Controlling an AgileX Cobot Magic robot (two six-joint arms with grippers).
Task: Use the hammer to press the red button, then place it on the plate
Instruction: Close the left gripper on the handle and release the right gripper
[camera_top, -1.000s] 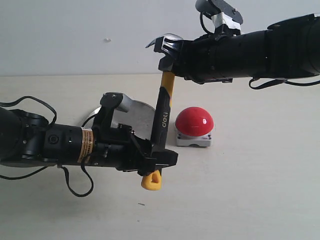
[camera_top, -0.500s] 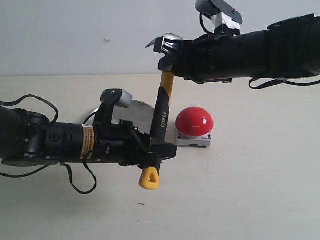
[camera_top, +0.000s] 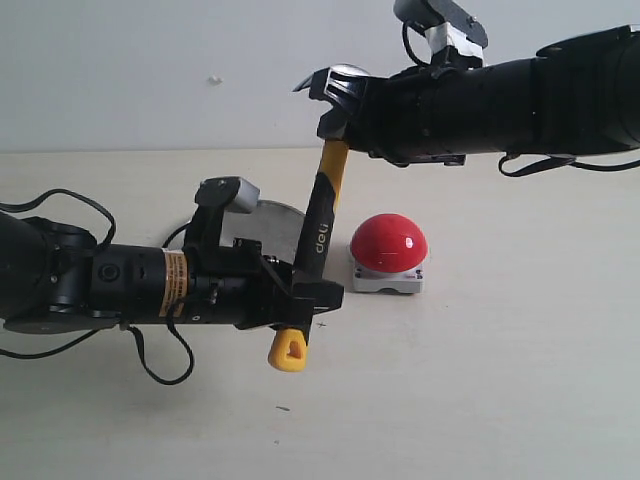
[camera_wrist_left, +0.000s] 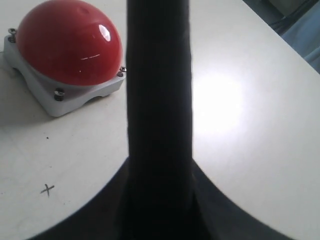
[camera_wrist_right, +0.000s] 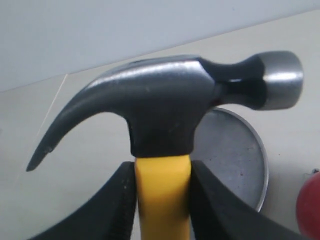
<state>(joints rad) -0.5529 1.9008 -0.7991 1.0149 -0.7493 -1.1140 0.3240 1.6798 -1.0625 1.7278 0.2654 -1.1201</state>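
The hammer (camera_top: 322, 215) hangs tilted in the air, dark head up and yellow looped end (camera_top: 288, 350) down to the left. My right gripper (camera_top: 337, 135) is shut on its yellow neck (camera_wrist_right: 162, 195), just under the head (camera_wrist_right: 165, 105). Low on the black handle (camera_wrist_left: 159, 90), my left gripper (camera_top: 310, 296) is shut as well. The red button (camera_top: 389, 243) sits on the table just right of the handle, untouched; it also shows as the red button (camera_wrist_left: 67, 42) in the left wrist view. The plate (camera_top: 272, 228) lies behind the handle, partly hidden by my left arm, and under the head as the plate (camera_wrist_right: 232, 150).
A small pencilled cross (camera_wrist_left: 47, 189) marks the table in front of the button. Black cables (camera_top: 150, 365) loop around my left arm. A pale wall (camera_top: 150, 70) rises behind the table's far edge.
My left gripper has shifted left and slightly up, swinging the hammer's yellow end leftward so the handle tilts more. The right gripper and the hammer head have barely moved.
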